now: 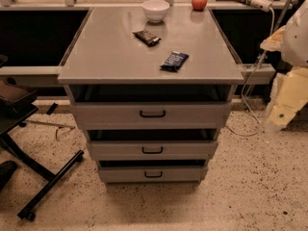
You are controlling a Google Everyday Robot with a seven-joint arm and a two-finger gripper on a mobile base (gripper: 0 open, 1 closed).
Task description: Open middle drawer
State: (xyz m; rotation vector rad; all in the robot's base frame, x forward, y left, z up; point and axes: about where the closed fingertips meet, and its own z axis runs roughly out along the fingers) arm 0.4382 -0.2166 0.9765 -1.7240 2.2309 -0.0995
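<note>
A: Which step are you on?
B: Approach, I'd judge. What seems to be the gripper hangs far right, open or closed I cannot tell, well apart from the middle drawer. Next you reach its handle, then pull

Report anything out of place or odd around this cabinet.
Nothing looks spilled or damaged. A brown pack and a blue pack lie askew on the cabinet top. The middle drawer sits level. The tool is at the right edge, apart from the drawers.
</note>
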